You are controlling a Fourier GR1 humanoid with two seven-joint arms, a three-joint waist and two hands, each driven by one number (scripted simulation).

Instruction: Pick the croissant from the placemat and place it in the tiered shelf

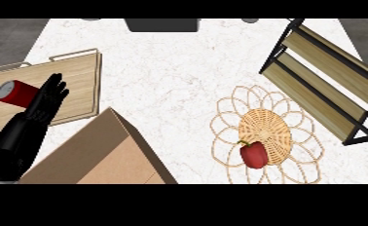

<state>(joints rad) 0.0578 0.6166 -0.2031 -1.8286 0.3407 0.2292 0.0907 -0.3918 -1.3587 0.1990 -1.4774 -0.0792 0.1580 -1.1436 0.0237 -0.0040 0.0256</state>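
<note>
1. No croissant here: a red bell pepper (253,155) sits on the woven placemat (265,131), beside the tiered shelf (320,79).
2. Probably light, smooth-skinned; grasp across its body.
3. Left hand (45,98) rests, fingers straight; right hand unseen.

A white marbled counter (169,74) carries everything; at nine o'clock lies a wooden tray (78,81); at seven o'clock an open cardboard box (108,154); at five o'clock a woven placemat (265,133); at two o'clock a tiered shelf (323,81).
</note>
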